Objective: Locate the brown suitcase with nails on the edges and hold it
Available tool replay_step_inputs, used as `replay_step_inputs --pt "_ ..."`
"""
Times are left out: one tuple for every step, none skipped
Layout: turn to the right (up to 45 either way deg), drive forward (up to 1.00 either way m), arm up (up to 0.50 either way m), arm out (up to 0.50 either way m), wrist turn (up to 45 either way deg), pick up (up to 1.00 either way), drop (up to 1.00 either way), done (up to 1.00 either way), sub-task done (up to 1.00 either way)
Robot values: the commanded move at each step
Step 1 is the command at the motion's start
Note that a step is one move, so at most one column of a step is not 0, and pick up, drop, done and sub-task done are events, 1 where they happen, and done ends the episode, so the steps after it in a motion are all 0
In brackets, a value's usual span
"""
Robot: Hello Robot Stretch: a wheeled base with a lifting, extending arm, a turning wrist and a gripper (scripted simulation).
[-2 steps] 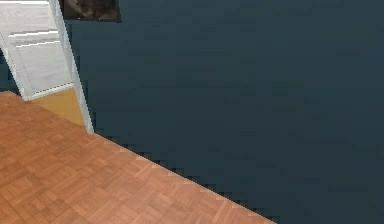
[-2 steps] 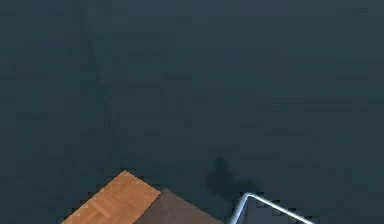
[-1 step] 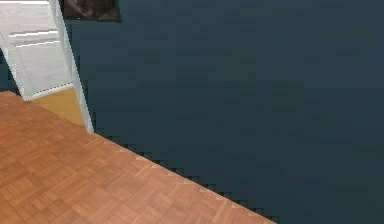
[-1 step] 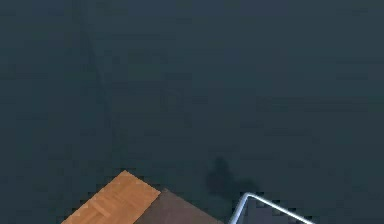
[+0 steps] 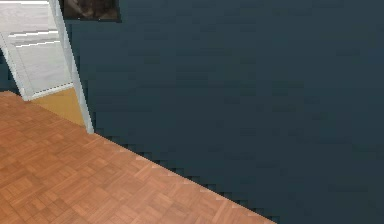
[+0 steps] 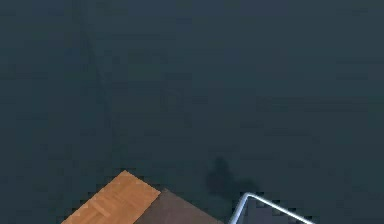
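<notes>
At upper left, the door: a white panelled door (image 5: 38,55) stands in the forward view's upper left corner.
Wall: a dark blue wall (image 5: 250,90) runs from the door down to the forward view's lower right, and it also covers most of the arm side view.
Picture: a dark picture (image 5: 92,8) hangs on the wall at the top edge, just right of the door.
Floor: a wood parquet floor (image 5: 70,175) takes up the forward view's lower left. A small wedge of it lies at the arm side view's bottom edge, left of centre.
Brown patch: a dull brown flat patch (image 6: 190,212) touches that wedge at the arm side view's bottom centre. We see too little of it to name it.
Pale frame: a thin pale frame corner (image 6: 275,207) sits just right of the brown patch.
Brown suitcase: we cannot tell where it lies, nor whether the brown patch is part of it.
Jaws: we cannot tell their state, nor which way the brown suitcase lies from them.
Next move: we judge the wall to be close ahead and to the side. The search likely calls for turning the base toward the open floor at the forward view's lower left.
</notes>
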Motion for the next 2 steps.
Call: replay_step_inputs --pt "0.0 0.00 0.00 0.00 45.0 0.00 0.00 0.00 0.00" --pt "0.0 0.00 0.00 0.00 45.0 0.00 0.00 0.00 0.00"
